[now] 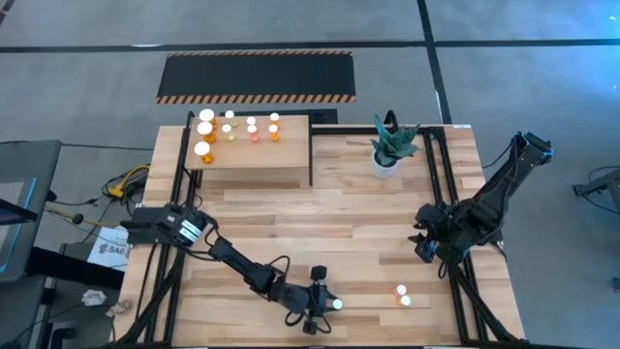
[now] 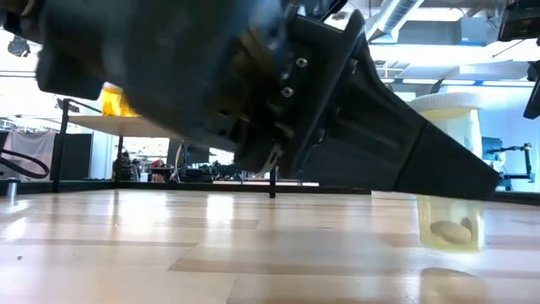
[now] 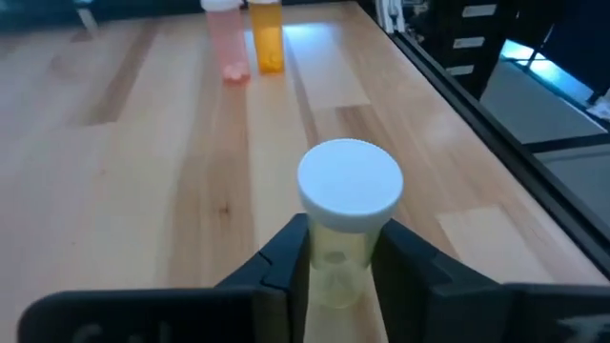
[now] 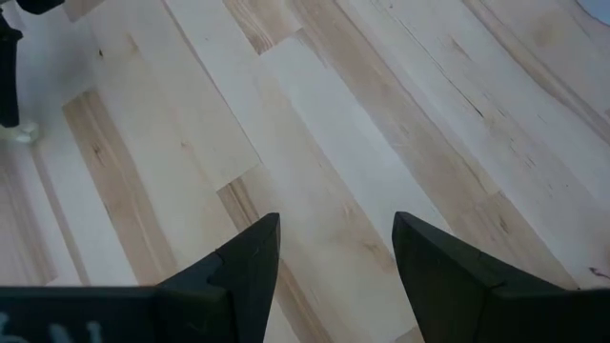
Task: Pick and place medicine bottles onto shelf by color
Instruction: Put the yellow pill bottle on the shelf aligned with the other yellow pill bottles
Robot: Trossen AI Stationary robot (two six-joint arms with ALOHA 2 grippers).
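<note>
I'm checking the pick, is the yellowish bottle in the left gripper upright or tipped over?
Upright. The yellowish bottle is just off the table with its white cap on top, the left gripper shut on its body.

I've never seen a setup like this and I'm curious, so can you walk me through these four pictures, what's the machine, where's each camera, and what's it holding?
This is a robot with two dark arms working at a wooden table. One picture looks straight down from above, one looks level across the tabletop, and the other two come from cameras on each arm's wrist.

The left gripper, near the table's front edge, is shut on a yellowish bottle with a white cap. The wrist picture shows its fingers pressing both sides. The right gripper waits open over bare wood at the right side.

Two more bottles, one pinkish and one orange, stand on the table close by. At the back, the shelf, a small raised wooden platform, already carries several bottles. A potted plant stands beside it.
</note>
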